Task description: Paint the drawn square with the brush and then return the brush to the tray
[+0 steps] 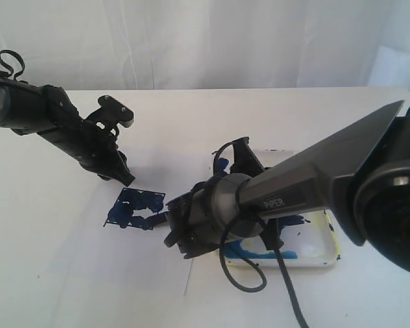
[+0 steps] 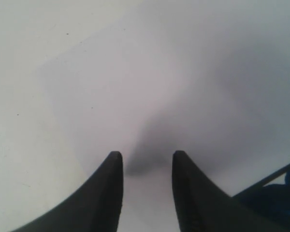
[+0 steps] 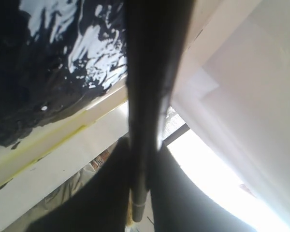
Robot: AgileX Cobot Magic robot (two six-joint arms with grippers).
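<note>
Far left, at 9 o'clock: black left gripper [image 2: 146, 157], fingers partly open, nothing between them. Points down at flat white paper sheet [image 2: 159, 87]. Just beside, at its 5 o'clock: small black-outlined drawn square [image 1: 133, 208], blotched with dark blue paint. Further right, at 4 o'clock: white rounded-corner shallow tray [image 1: 318, 254], smeared dark blue, yellow-stained at rim. Across it, dark grey right arm [image 1: 294, 191]. Black right gripper [image 3: 142, 147] pinching long thin black brush [image 3: 147, 87], tray's dark blotch behind; contact with tray impossible to tell.

Small pale lettering, apparently "PIPER", on the grey casing of the right arm [image 1: 314, 181].
</note>
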